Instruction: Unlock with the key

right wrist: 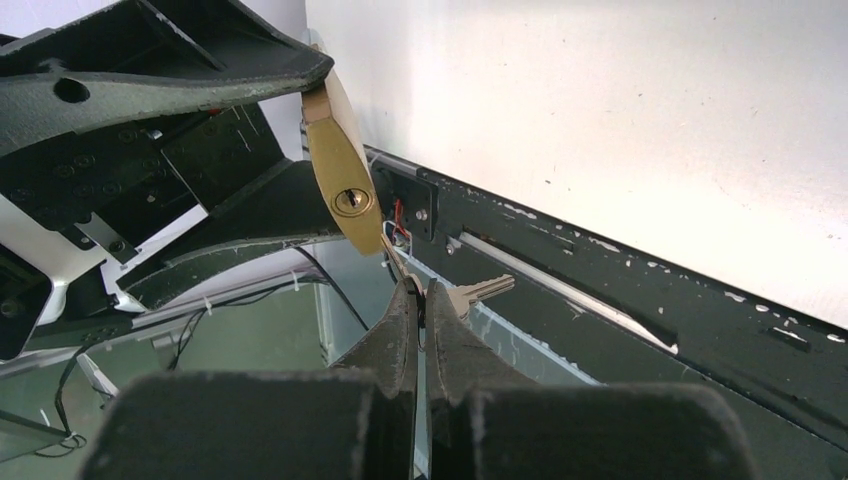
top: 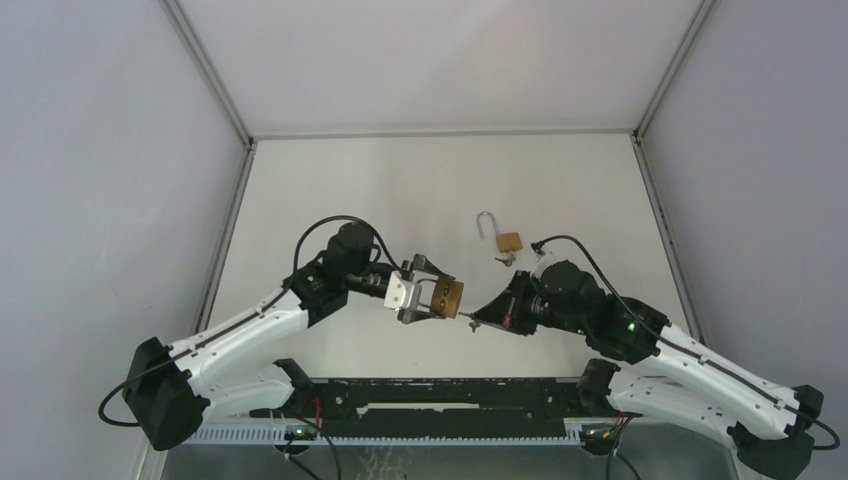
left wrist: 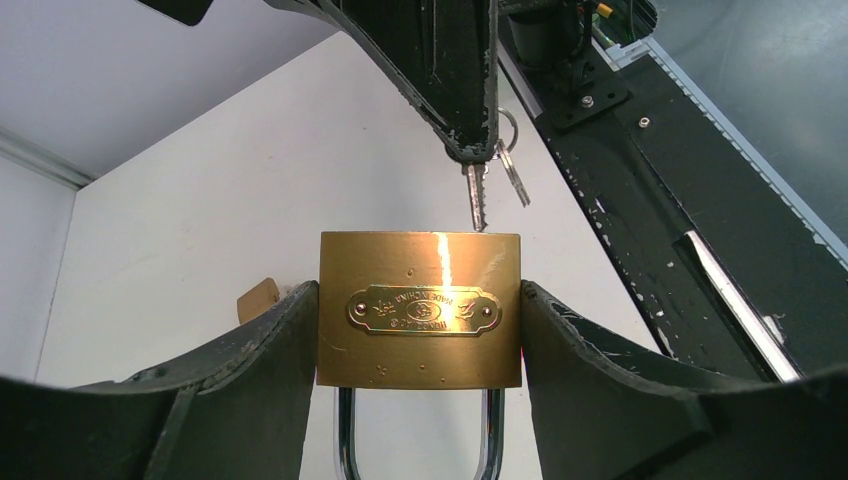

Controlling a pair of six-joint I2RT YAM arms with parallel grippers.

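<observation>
My left gripper point(top: 437, 297) is shut on a brass padlock point(top: 449, 295) and holds it above the table by its sides, keyhole end toward the right arm. In the left wrist view the padlock point(left wrist: 420, 310) sits between the fingers point(left wrist: 250, 380) with its shackle point(left wrist: 345, 440) closed. My right gripper point(top: 476, 320) is shut on a silver key point(right wrist: 393, 255). The key's tip point(left wrist: 476, 200) meets the padlock's end face just beside the keyhole point(right wrist: 349, 202), which shows unfilled. A second key point(right wrist: 480, 292) dangles from the same ring.
A second, smaller brass padlock point(top: 508, 241) with an open shackle lies on the white table behind the grippers, with small keys point(top: 503, 261) beside it. The black base rail point(top: 450, 405) runs along the near edge. Grey walls enclose the table.
</observation>
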